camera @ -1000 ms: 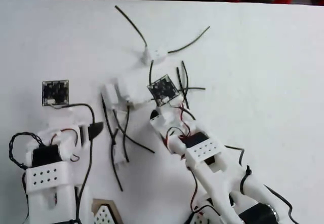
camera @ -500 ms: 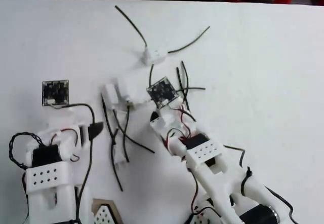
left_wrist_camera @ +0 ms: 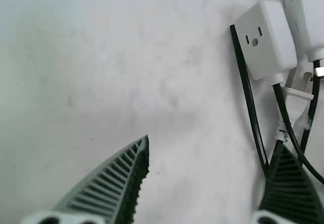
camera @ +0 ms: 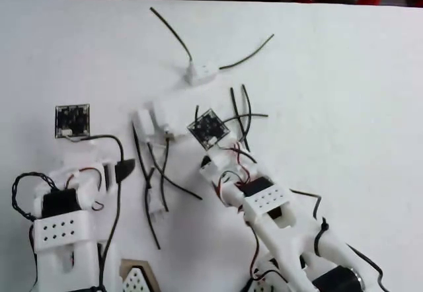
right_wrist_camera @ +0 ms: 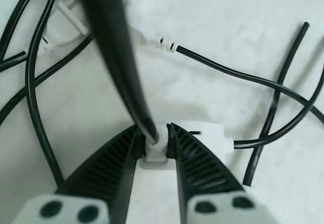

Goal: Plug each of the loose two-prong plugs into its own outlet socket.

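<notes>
**Operator:** What has my right hand got?

**Spotter:** Your right hand (right_wrist_camera: 154, 133) is clamped tight on a white two-prong plug (right_wrist_camera: 153, 159). The plug's thick black cord (right_wrist_camera: 114, 57) rises from between the fingers toward the wrist camera. Just beside one finger, a second white piece (right_wrist_camera: 205, 131) lies on the bench (right_wrist_camera: 212, 46) with a thin cord leaving it. I cannot tell whether it touches the plug you hold.

**Operator:** And from above?

**Spotter:** From the high view, that hand sits near the middle of the bench. It is close to the pair of white outlet sockets (camera: 157, 120) but apart from them. Loose black cords (camera: 241, 110) cross one another just on its other side.

**Operator:** My left?

**Spotter:** Your left hand (left_wrist_camera: 212, 148) is spread wide with nothing between its fingers, low over bare bench. Out past one fingertip lies the nearer socket (left_wrist_camera: 266, 44), with its slots facing the camera. A second socket block (left_wrist_camera: 309, 16) lies right against it. A small white plug (left_wrist_camera: 296, 100) has its metal prongs up at that second block, and I cannot tell whether they are seated.

**Operator:** Anything farther out?

**Spotter:** Another white connector (camera: 201, 74) lies well back on the bench with two cords fanning from it. One more (camera: 155, 199) lies between your two arms among crossed cords.
</notes>
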